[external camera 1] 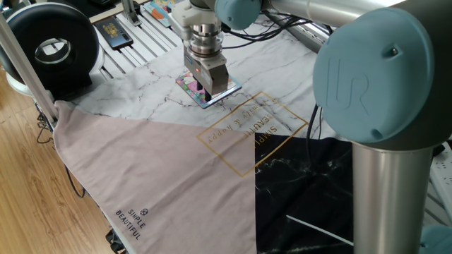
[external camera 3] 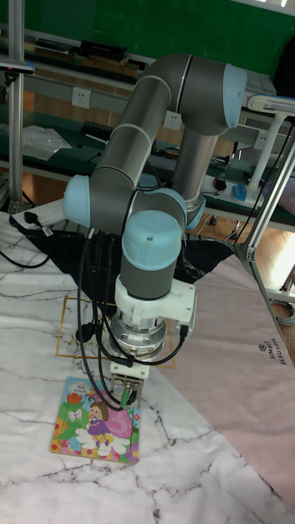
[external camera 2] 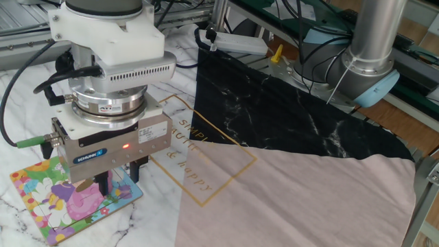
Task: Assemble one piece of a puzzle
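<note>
grey arm [external camera 3: 143,123], pale-blue joint caps, black cables

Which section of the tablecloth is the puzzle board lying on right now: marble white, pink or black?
The white marble section. The puzzle lies flat on it under the gripper, apart from the pink section and the black section.

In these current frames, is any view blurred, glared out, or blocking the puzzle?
One fixed view: sharp, but the claw covers much of the puzzle. The other fixed view: claw body large, close, hiding the board's upper part. Tall fixed view: evenly lit, puzzle picture clearest; no strong glare anywhere.
</note>
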`<action>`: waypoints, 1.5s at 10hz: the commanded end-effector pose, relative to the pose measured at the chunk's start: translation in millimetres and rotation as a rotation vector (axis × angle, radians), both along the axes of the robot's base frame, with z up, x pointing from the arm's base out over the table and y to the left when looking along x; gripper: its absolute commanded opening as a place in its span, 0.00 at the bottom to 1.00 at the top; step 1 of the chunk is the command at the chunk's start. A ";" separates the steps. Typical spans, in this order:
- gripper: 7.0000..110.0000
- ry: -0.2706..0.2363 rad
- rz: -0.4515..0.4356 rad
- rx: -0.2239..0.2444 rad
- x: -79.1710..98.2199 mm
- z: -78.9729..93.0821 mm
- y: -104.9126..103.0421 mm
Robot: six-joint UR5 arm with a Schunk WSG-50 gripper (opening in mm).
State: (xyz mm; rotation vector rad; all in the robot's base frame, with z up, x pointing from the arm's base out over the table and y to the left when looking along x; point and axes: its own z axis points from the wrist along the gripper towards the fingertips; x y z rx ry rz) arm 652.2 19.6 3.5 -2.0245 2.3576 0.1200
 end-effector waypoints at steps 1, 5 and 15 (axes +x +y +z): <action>0.36 0.034 -0.053 0.000 -9.8 -4.7 -4.0; 0.36 0.049 -0.067 0.005 -11.6 -10.9 -1.3; 0.36 0.048 -0.078 -0.008 -9.5 -5.5 3.0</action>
